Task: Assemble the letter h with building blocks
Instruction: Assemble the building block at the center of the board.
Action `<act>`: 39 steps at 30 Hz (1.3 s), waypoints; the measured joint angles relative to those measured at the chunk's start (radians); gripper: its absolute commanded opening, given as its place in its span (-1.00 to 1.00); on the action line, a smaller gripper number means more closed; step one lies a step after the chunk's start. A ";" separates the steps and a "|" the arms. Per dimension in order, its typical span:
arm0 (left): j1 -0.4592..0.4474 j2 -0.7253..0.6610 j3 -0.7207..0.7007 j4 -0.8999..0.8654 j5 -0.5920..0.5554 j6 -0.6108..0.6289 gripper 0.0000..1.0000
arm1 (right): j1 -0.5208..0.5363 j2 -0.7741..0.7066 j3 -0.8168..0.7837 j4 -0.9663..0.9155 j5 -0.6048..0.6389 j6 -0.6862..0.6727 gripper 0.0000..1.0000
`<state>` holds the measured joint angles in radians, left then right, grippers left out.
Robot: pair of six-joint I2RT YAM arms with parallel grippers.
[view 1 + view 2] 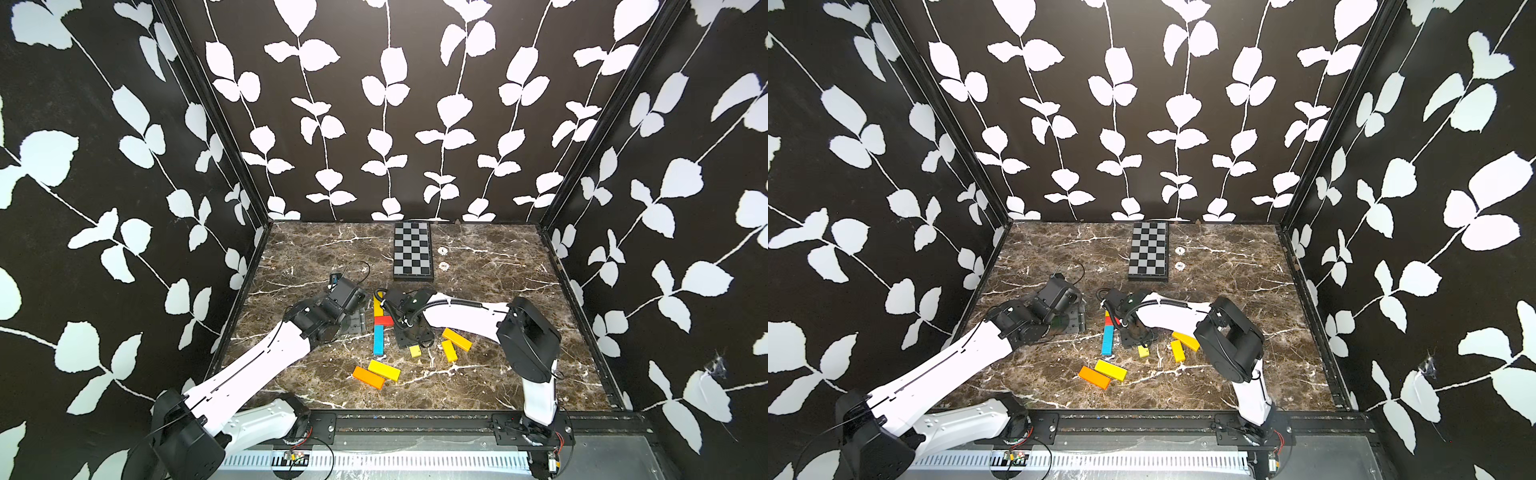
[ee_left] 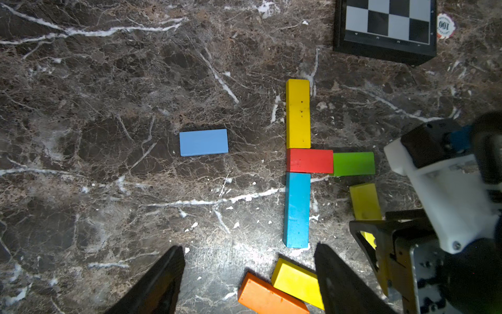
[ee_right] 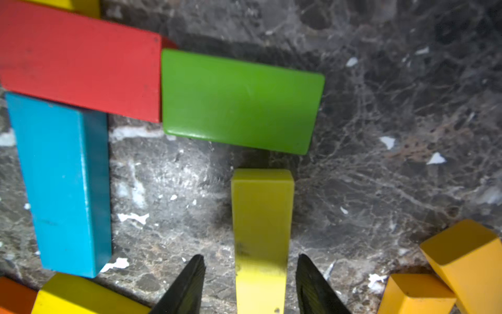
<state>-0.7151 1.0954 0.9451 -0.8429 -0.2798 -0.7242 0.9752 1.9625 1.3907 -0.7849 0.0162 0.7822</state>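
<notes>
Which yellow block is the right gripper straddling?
The narrow yellow bar between the fingers of the right gripper, its end pointing at the green block. The other yellow blocks lie outside the fingers.

Walls (image 1: pixel 374 104): black paper, white leaf-and-vine print. Black frame posts (image 1: pixel 219 124) in far corners. Tabletop (image 1: pixel 498 266): dark brown marble, white veins. Checkered board (image 1: pixel 413 249) at far edge, mid. Black rail (image 1: pixel 415 419) and slotted white duct (image 1: pixel 415 460) along near edge. Even light.

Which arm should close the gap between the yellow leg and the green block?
Right: the right gripper has its jaws astride the yellow leg, short of the green block. The left gripper is open, empty, farther off.
</notes>
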 measured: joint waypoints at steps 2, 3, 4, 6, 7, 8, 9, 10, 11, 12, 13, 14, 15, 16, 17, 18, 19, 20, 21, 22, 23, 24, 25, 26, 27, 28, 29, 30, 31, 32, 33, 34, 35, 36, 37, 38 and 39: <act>0.001 0.000 -0.001 0.002 0.003 0.000 0.56 | 0.000 -0.002 -0.003 0.005 -0.006 -0.003 0.12; 0.001 0.000 -0.002 0.004 0.003 0.002 0.56 | 0.000 -0.007 -0.008 0.010 -0.010 -0.005 0.13; 0.001 0.000 -0.002 0.005 0.003 0.003 0.56 | 0.000 -0.014 -0.014 0.012 -0.010 -0.006 0.13; 0.001 0.000 -0.006 0.007 0.003 0.003 0.56 | -0.003 -0.026 -0.021 0.013 -0.010 -0.005 0.11; 0.001 0.000 -0.008 0.008 0.003 0.003 0.56 | -0.005 -0.030 -0.022 0.013 -0.010 -0.005 0.09; 0.001 0.001 -0.009 0.009 0.004 0.004 0.56 | -0.006 -0.030 -0.023 0.015 -0.011 -0.005 0.08; 0.001 0.002 -0.012 0.011 0.006 0.004 0.55 | -0.009 -0.030 -0.023 0.018 -0.013 -0.005 0.08; 0.001 0.004 -0.014 0.012 0.008 0.005 0.55 | -0.012 -0.030 -0.025 0.019 -0.014 -0.006 0.08; 0.002 0.007 -0.016 0.013 0.010 0.007 0.55 | -0.015 -0.030 -0.027 0.020 -0.016 -0.008 0.07; 0.003 0.010 -0.019 0.015 0.011 0.008 0.55 | -0.019 -0.030 -0.027 0.022 -0.018 -0.008 0.06; 0.003 0.014 -0.021 0.017 0.012 0.008 0.55 | -0.023 -0.029 -0.028 0.026 -0.024 -0.010 0.05; 0.003 0.016 -0.025 0.021 0.013 0.008 0.55 | -0.026 -0.029 -0.028 0.029 -0.027 -0.011 0.04; 0.003 0.017 -0.029 0.024 0.014 0.010 0.55 | -0.027 -0.027 -0.028 0.032 -0.029 -0.012 0.01; 0.003 0.018 -0.033 0.026 0.016 0.010 0.55 | -0.027 -0.026 -0.028 0.036 -0.031 -0.013 -0.04; 0.003 0.018 -0.035 0.027 0.018 0.010 0.55 | -0.029 -0.022 -0.028 0.040 -0.032 -0.013 -0.07; 0.003 0.019 -0.037 0.027 0.019 0.010 0.55 | -0.031 -0.017 -0.028 0.043 -0.034 -0.013 -0.09; 0.003 0.020 -0.038 0.027 0.022 0.010 0.55 | -0.032 -0.011 -0.028 0.046 -0.035 -0.014 -0.09; 0.003 0.021 -0.039 0.029 0.023 0.010 0.55 | -0.034 -0.005 -0.028 0.047 -0.036 -0.015 -0.10; 0.003 0.023 -0.040 0.032 0.026 0.010 0.55 | -0.034 0.002 -0.028 0.048 -0.036 -0.015 -0.11; 0.003 0.025 -0.041 0.035 0.027 0.010 0.55 | -0.035 0.007 -0.028 0.048 -0.036 -0.014 -0.12; 0.003 0.026 -0.042 0.038 0.029 0.010 0.55 | -0.036 0.012 -0.028 0.048 -0.036 -0.014 -0.13; 0.003 0.028 -0.044 0.040 0.030 0.010 0.55 | -0.036 0.016 -0.028 0.048 -0.036 -0.013 -0.15; 0.003 0.029 -0.045 0.042 0.031 0.011 0.55 | -0.037 0.017 -0.028 0.048 -0.035 -0.011 -0.19; 0.003 0.031 -0.045 0.042 0.032 0.011 0.55 | -0.037 0.017 -0.028 0.048 -0.035 -0.010 -0.22; 0.003 0.031 -0.046 0.043 0.033 0.011 0.55 | -0.039 0.018 -0.028 0.048 -0.035 -0.006 -0.25; 0.003 0.031 -0.046 0.044 0.033 0.011 0.55 | -0.040 0.018 -0.028 0.048 -0.035 -0.007 -0.29; 0.003 0.031 -0.047 0.044 0.033 0.011 0.55 | -0.041 0.018 -0.028 0.048 -0.035 -0.003 -0.35; 0.003 0.031 -0.047 0.045 0.033 0.011 0.55 | -0.042 0.019 -0.028 0.047 -0.035 -0.001 -0.38; 0.003 0.031 -0.048 0.046 0.033 0.011 0.55 | -0.043 0.019 -0.028 0.048 -0.035 0.001 -0.40; 0.003 0.031 -0.050 0.048 0.034 0.011 0.55 | -0.044 0.019 -0.028 0.048 -0.036 0.003 -0.41; 0.003 0.031 -0.051 0.049 0.034 0.011 0.55 | -0.045 0.019 -0.027 0.048 -0.036 0.008 -0.46; 0.003 0.032 -0.051 0.049 0.034 0.011 0.55 | -0.045 0.019 -0.027 0.048 -0.036 0.012 -0.52; 0.003 0.032 -0.052 0.050 0.034 0.011 0.55 | -0.045 0.019 -0.026 0.049 -0.036 0.018 -0.57; 0.003 0.032 -0.052 0.050 0.034 0.011 0.55 | -0.045 0.019 -0.026 0.049 -0.037 0.023 -0.58; 0.003 0.032 -0.053 0.051 0.034 0.011 0.55 | -0.045 0.019 -0.026 0.049 -0.037 0.028 -0.58; 0.003 0.032 -0.053 0.053 0.034 0.011 0.55 | -0.046 0.020 -0.026 0.050 -0.038 0.034 -0.59; 0.003 0.032 -0.054 0.055 0.035 0.011 0.55 | -0.046 0.021 -0.024 0.050 -0.040 0.039 -0.60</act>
<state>-0.7116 1.1275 0.8909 -0.7883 -0.2451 -0.7132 0.9291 1.9831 1.3663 -0.7353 -0.0235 0.8215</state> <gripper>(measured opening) 0.774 0.290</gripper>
